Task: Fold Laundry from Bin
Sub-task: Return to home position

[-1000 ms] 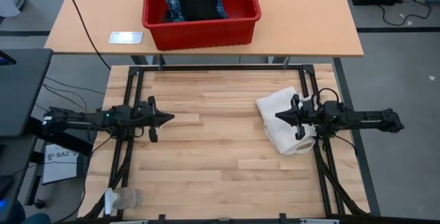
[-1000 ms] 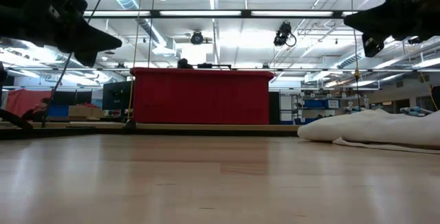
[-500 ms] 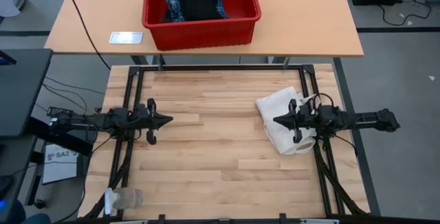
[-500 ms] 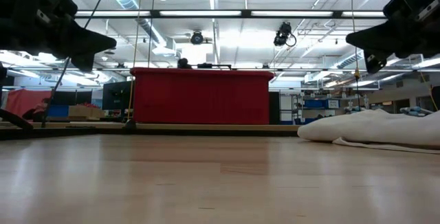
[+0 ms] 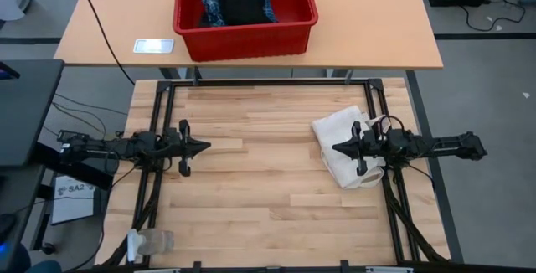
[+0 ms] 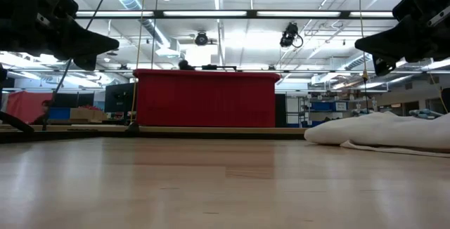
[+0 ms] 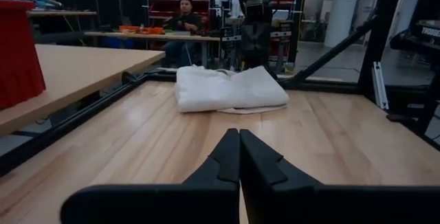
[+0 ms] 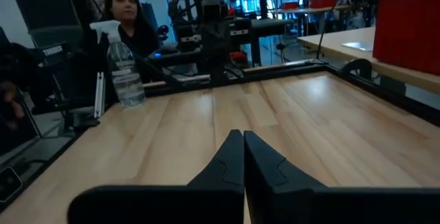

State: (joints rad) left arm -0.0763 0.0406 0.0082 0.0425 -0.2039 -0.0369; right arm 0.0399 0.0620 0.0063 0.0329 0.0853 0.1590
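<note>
Laundry (image 5: 241, 5), a black folded piece on top of blue-patterned cloth, lies inside the bright red rectangular plastic bin (image 5: 247, 43). The bin stands on a tan table (image 5: 368, 30) beyond the far edge of the light-wood plank worktop (image 5: 268, 214), well apart from both claws.

The left claw (image 5: 205, 146) hangs above the worktop with its tip pointing inward. Its two dark fingers (image 7: 227, 157) are pressed together and pinch nothing. The right claw (image 5: 337, 147) faces it from the opposite side, well apart. Its fingers (image 8: 258, 162) are likewise pressed together on nothing.

A white crumpled fabric bag (image 5: 335, 131) lies on the worktop beneath the right claw, not touching it, and straight ahead of the left claw. A clear plastic spray bottle (image 5: 151, 242) stands at the worktop's near corner on the left claw's side, well apart from it.
</note>
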